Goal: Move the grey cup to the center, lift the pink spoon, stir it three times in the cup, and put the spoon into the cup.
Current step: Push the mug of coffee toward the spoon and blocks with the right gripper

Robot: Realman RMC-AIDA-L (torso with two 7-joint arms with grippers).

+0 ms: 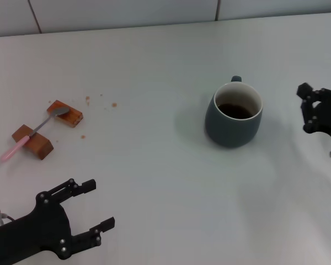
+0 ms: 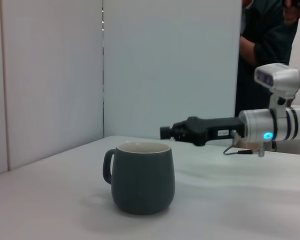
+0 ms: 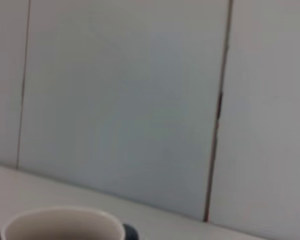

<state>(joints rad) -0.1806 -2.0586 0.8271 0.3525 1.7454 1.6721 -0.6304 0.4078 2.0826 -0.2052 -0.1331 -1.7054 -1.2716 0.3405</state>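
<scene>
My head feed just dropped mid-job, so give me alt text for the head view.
The grey cup stands upright on the white table, right of centre, untouched. Far left, the pink spoon lies across two brown wooden blocks. The left pincer is open near the front-left corner; the right pincer hangs at the right edge beside the cup.

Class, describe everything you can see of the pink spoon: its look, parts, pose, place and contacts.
The spoon is small and slim, with a pale pink handle and a grey, metal-looking neck and bowl. It lies bridging two brown blocks: its bowl rests on the far block and its handle crosses the near block, the pink end jutting past it. It sits on the table's left side, well apart from the cup. Neither end effector touches it.
</scene>
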